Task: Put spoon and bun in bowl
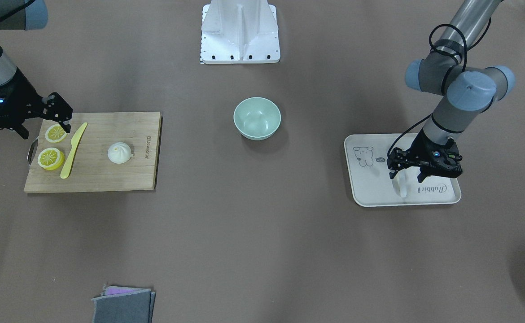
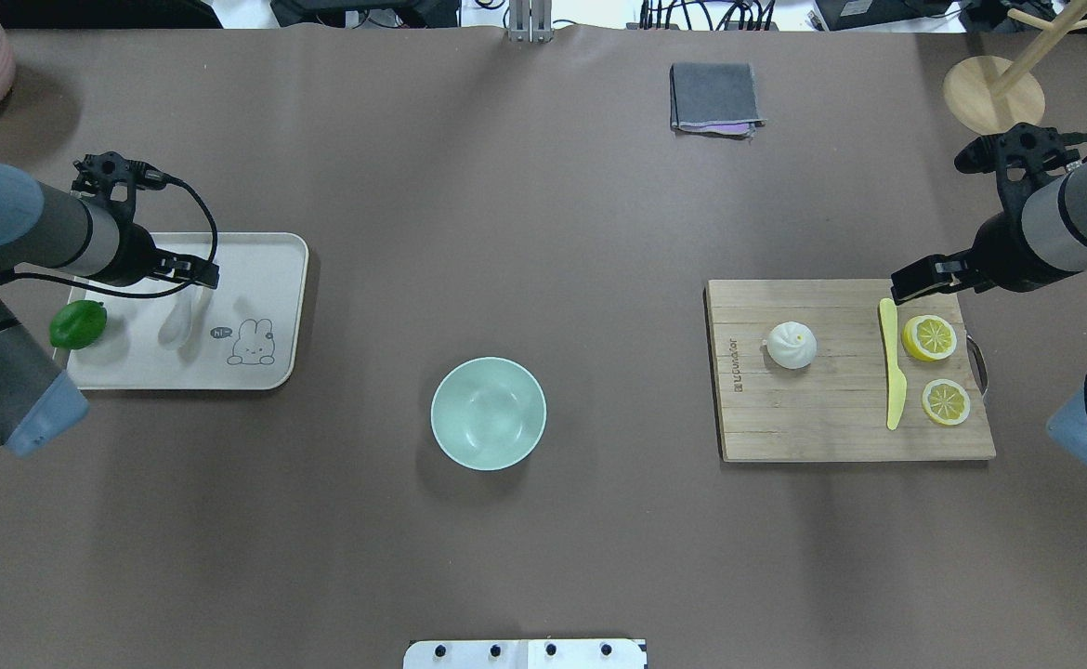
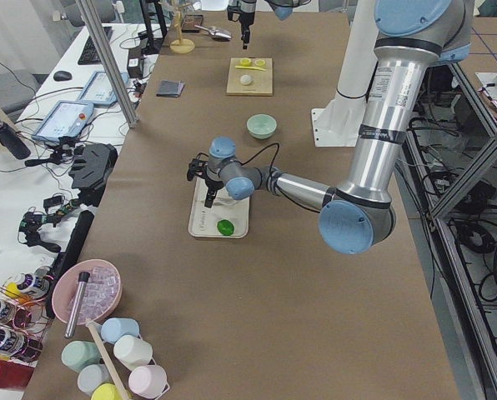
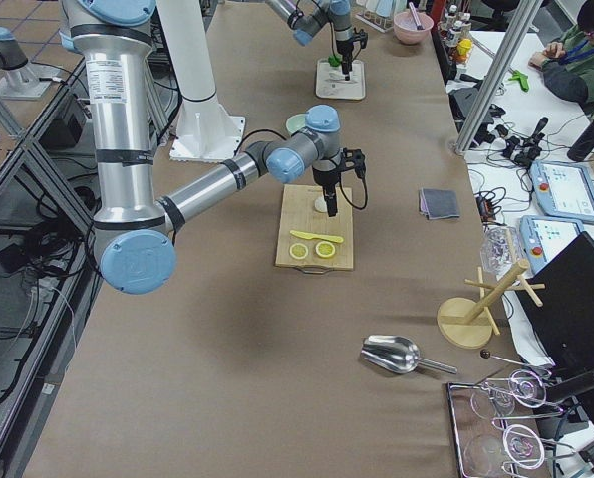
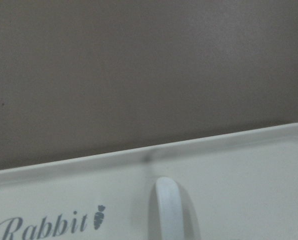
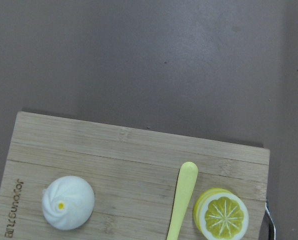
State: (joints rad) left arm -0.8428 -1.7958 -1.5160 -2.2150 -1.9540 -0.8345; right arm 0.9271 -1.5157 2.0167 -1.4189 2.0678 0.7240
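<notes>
My spoon (image 2: 176, 321) lies flat on the off-white tray (image 2: 274, 279). Its long axis runs across the tray's short width, with the handle pointing away from my base and the scoop nearer me. My left gripper (image 1: 407, 177) hangs over it with the jaws spread, one finger to each side of the spoon. I cannot tell whether they touch it. A small green fruit (image 2: 77, 323) sits at the tray's outer end. The mint-green bowl (image 2: 438, 413) stands upright mid-table, well apart from the tray. Beyond it on my right side, the bun (image 2: 792, 345) rests pleats-up on the wooden cutting board (image 2: 831, 427). A yellow plastic knife (image 2: 894, 372) lies beside the bun, its length running near-to-far, and past the knife are two lemon slices (image 2: 930, 336). My right gripper (image 1: 45, 128) hovers above the farther slice and the knife's tip, jaws spread and holding nothing, away from the bun.
</notes>
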